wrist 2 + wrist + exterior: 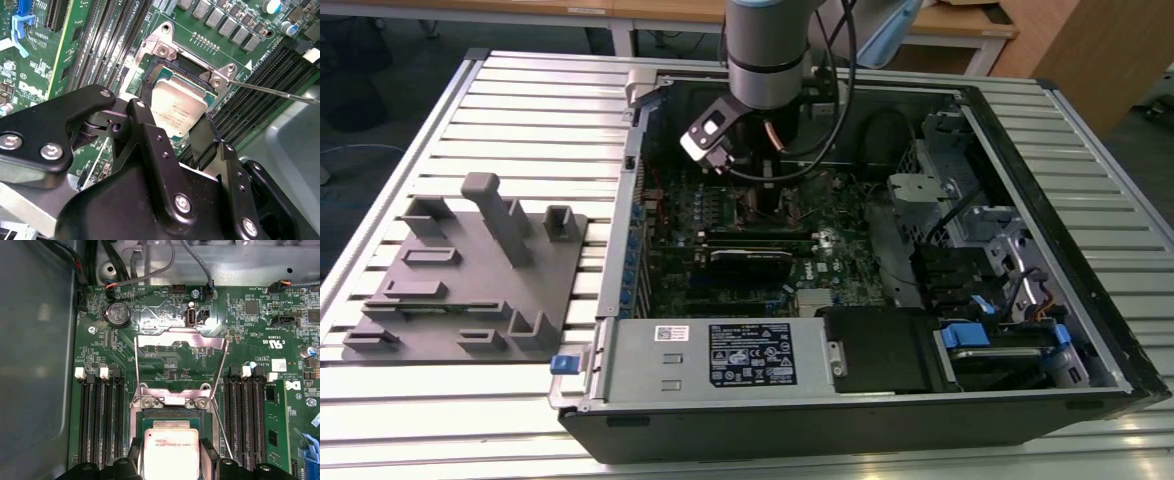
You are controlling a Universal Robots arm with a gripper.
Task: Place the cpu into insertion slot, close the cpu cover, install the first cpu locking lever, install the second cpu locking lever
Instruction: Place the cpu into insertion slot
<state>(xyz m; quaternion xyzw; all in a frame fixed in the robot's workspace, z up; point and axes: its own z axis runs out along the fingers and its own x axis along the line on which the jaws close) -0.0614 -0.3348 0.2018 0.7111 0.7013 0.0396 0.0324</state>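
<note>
The cpu (177,112), a square chip with a silvery top, is level with the insertion slot (167,67), a dark socket on the green board. My gripper (172,121) has its two black fingers (145,125) against opposite edges of the chip, shut on it. In the first wrist view the cpu (170,450) lies between the fingers of the gripper (170,462), just past the socket's rim (170,414). The cpu cover (180,342) stands swung open behind the socket. Thin locking levers (220,371) stand raised at its sides. In the exterior view the gripper (767,170) hangs inside the computer case.
Black memory slots (100,415) flank the socket on both sides. Cables (165,260) run along the case wall behind the board. A grey moulded fixture (467,270) sits on the table at the exterior view's left. The power supply (720,355) fills the case's near side.
</note>
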